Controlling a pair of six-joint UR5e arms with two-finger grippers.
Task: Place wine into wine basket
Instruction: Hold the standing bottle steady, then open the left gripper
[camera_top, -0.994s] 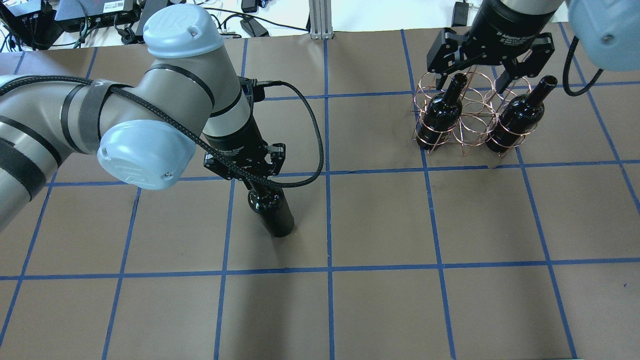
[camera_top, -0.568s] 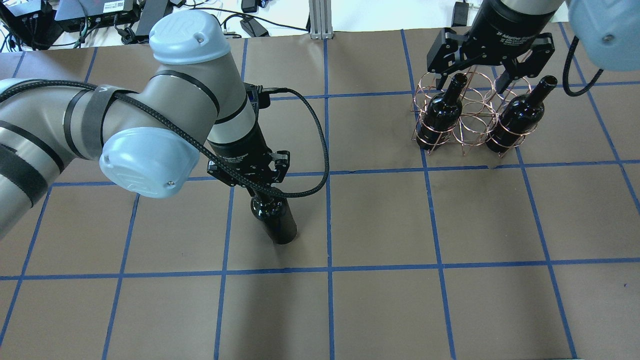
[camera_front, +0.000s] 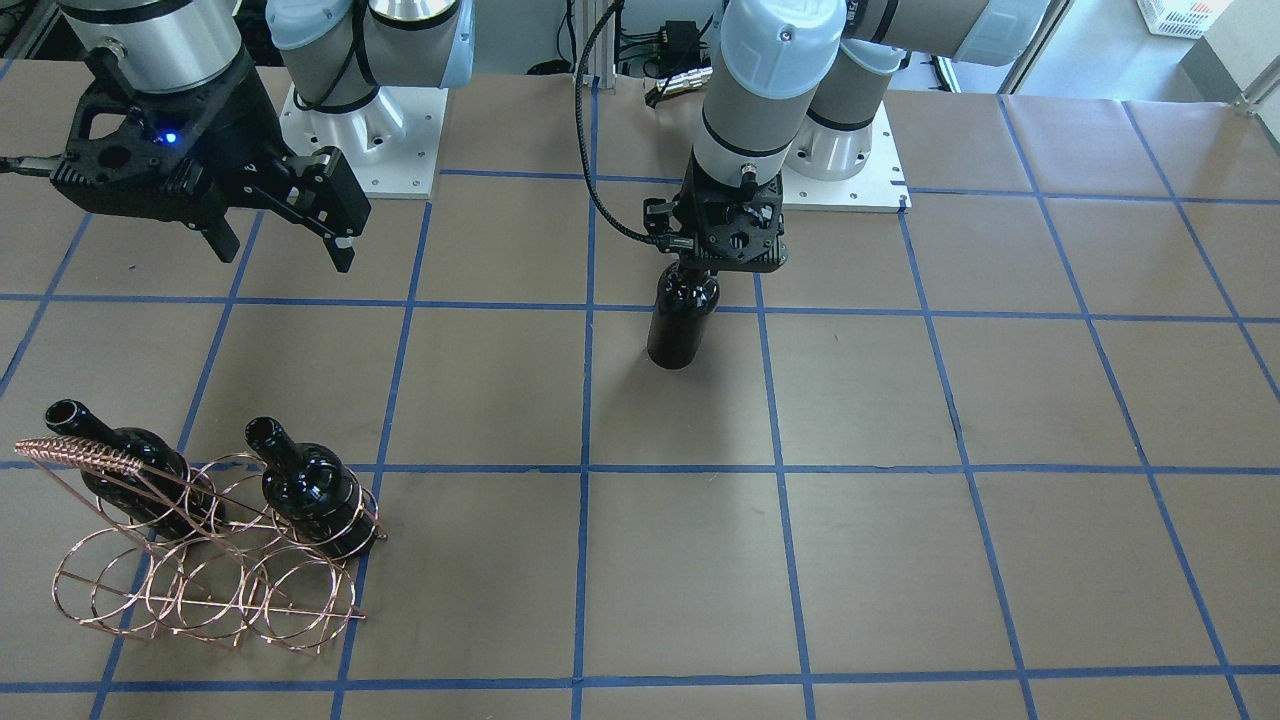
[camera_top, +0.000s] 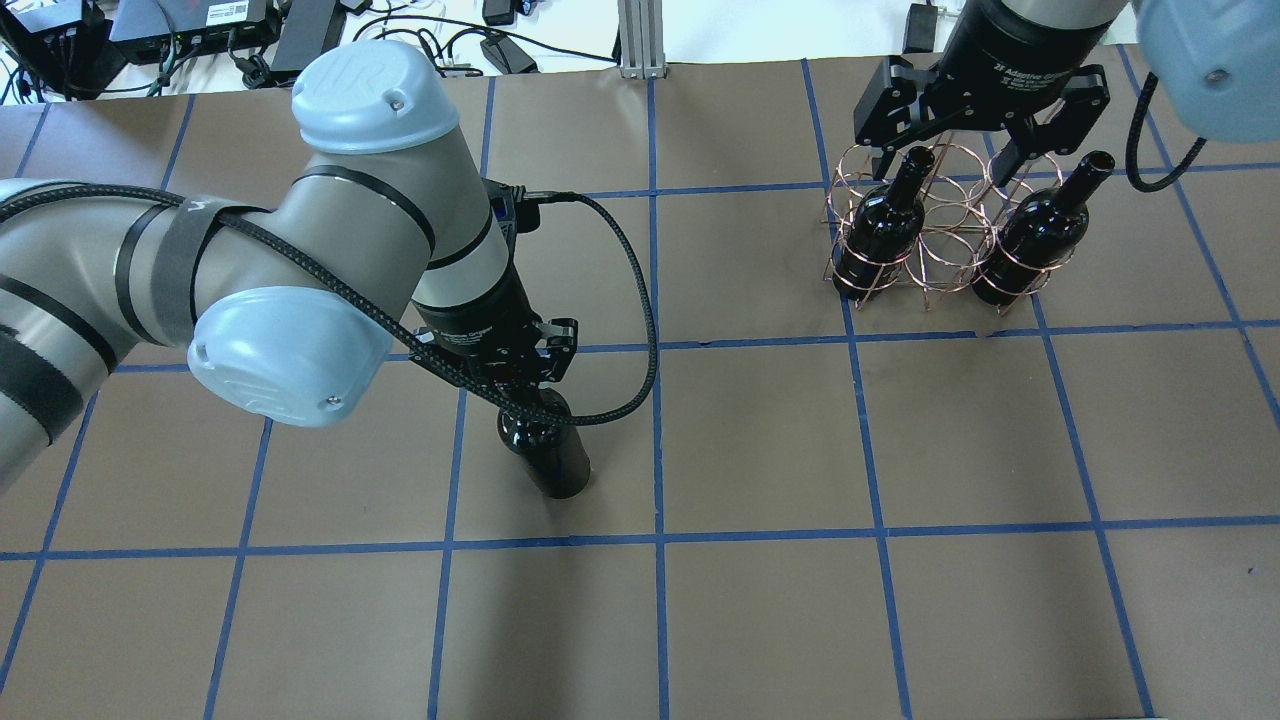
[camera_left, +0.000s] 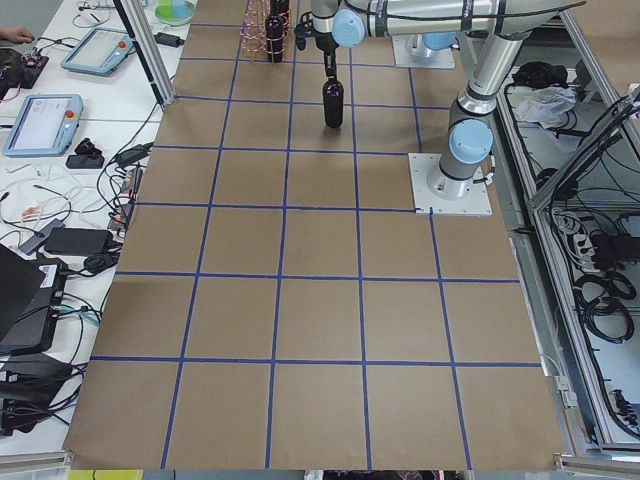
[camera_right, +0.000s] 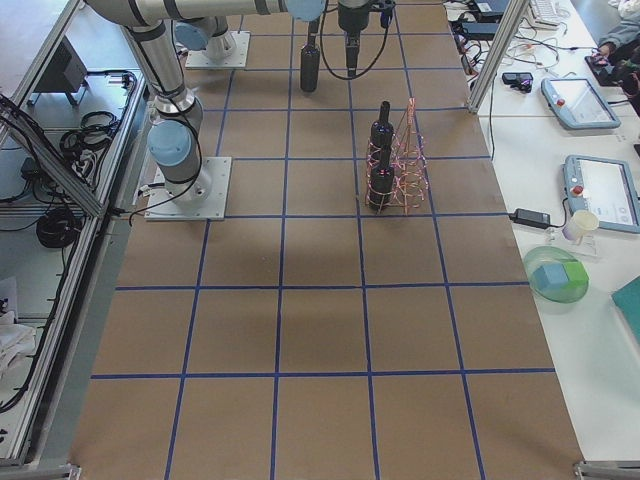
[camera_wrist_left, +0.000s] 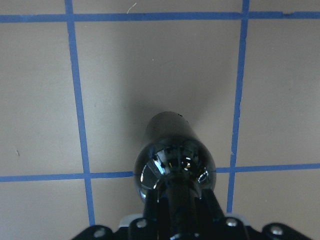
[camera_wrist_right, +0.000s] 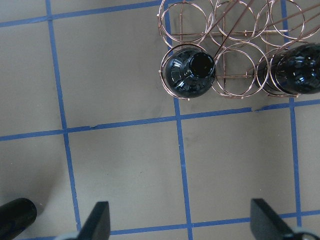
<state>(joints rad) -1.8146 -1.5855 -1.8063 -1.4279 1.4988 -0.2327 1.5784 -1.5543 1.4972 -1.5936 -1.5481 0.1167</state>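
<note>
My left gripper (camera_top: 522, 385) is shut on the neck of a glossy black wine bottle (camera_top: 548, 455), held upright mid-table. The bottle also shows in the front view (camera_front: 680, 322) and the left wrist view (camera_wrist_left: 175, 160). I cannot tell if its base touches the table. The copper wire wine basket (camera_top: 942, 245) stands at the far right and also shows in the front view (camera_front: 200, 585). It holds two alike bottles, one at its left end (camera_top: 880, 228) and one at its right end (camera_top: 1035, 240); the middle hoops are empty. My right gripper (camera_top: 945, 160) is open and empty above the basket.
The table is brown paper with a blue tape grid (camera_top: 655, 340). Cables and electronics (camera_top: 200, 20) lie beyond its far edge. Both robot bases (camera_front: 840, 150) stand at the table's near side. A cable loop (camera_top: 640, 300) hangs beside the left wrist.
My left gripper and its bottle have shifted slightly toward the lower edge of the overhead view. The right gripper, the basket and its two bottles have not moved.
</note>
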